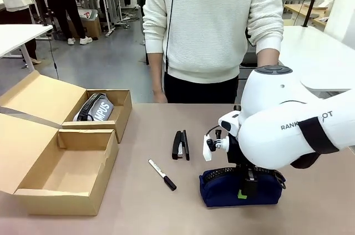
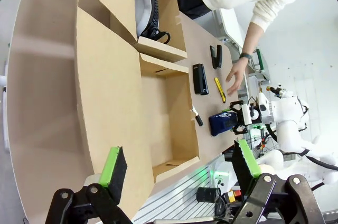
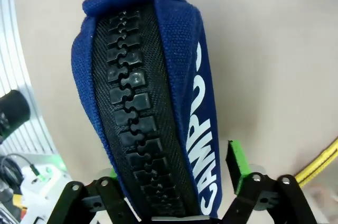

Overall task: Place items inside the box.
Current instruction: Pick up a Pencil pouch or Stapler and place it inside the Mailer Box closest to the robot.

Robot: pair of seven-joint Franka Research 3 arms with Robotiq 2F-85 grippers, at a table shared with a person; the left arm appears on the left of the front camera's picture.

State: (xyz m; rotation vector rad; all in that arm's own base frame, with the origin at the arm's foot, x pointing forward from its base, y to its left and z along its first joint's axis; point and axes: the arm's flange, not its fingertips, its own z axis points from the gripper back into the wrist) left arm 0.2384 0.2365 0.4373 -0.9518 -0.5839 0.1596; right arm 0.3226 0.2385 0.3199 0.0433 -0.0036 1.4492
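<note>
The navy blue zip pouch lies on the table at the front right. My right gripper is lowered over it, closing, one finger on each side; a thin gap shows beside the green pad. The black stapler and the white marker lie mid-table. The yellow utility knife lies beyond the pouch, near a person's hand. The long brown box sits open and empty at the left. My left gripper hangs open above its lid.
Behind the long box stands a smaller cardboard box holding a grey pouch. A second black object lies farther along the table. The person stands at the far edge.
</note>
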